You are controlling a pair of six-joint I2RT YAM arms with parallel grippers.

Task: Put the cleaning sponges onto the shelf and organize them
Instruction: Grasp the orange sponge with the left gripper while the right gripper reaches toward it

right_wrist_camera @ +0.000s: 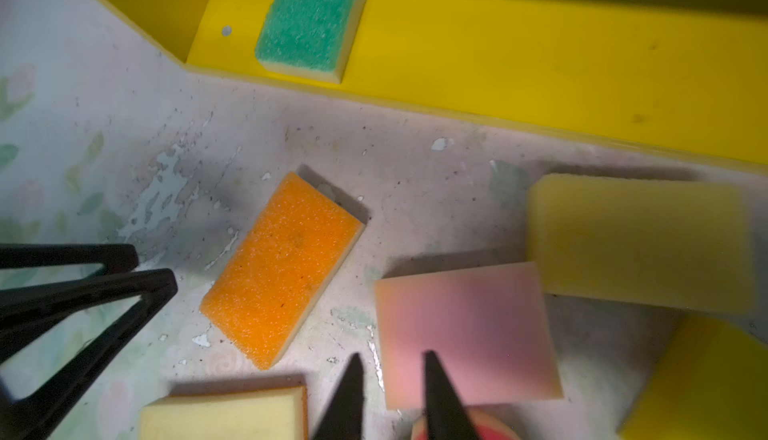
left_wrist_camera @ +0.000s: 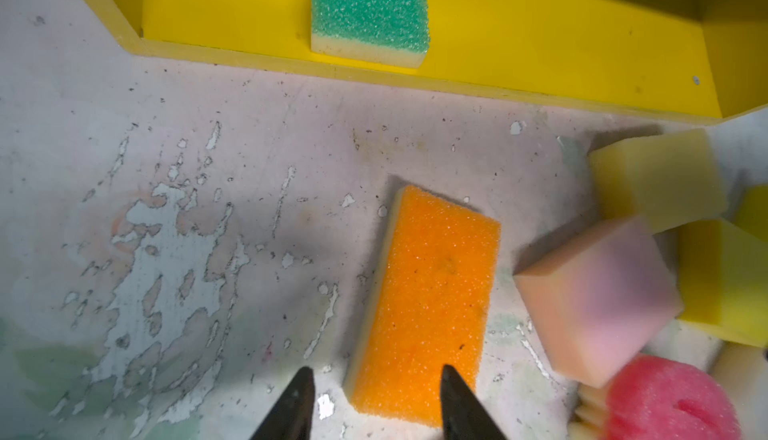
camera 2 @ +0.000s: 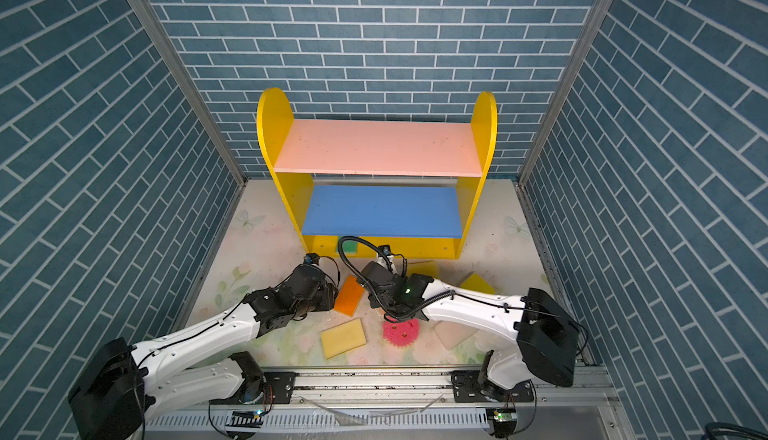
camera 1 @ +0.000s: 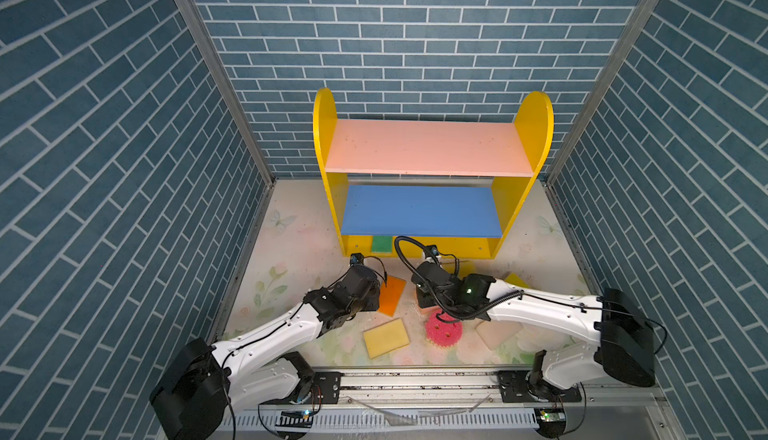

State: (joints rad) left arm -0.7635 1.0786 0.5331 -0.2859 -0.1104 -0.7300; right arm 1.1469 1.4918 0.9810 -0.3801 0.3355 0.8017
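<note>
Reckoning from how things lie, we are early on: only the green sponge (left_wrist_camera: 370, 6) sits on the shelf (camera 1: 428, 149), toward the left of its yellow base, while the others lie on the table (left_wrist_camera: 166, 168) in front of it. Our left fingers (left_wrist_camera: 457, 396) stand moderately parted at the near end of the orange sponge (left_wrist_camera: 428, 301), one over foam and one over bare table. We judge they must centre across its narrow width, then drop and close. Our right fingers (right_wrist_camera: 436, 388) are narrow at the near edge of the pink sponge (right_wrist_camera: 465, 330); they do not pinch it. Both top views hide the fingers under the wrists but show the upper boards bare, and the round pink sponge (camera 1: 444, 330), yellow sponge (camera 1: 386, 338) and cream sponge (camera 1: 494, 332) along the near side. Of the shelf, the wrist views show only the base and the lower parts of the sides.
</note>
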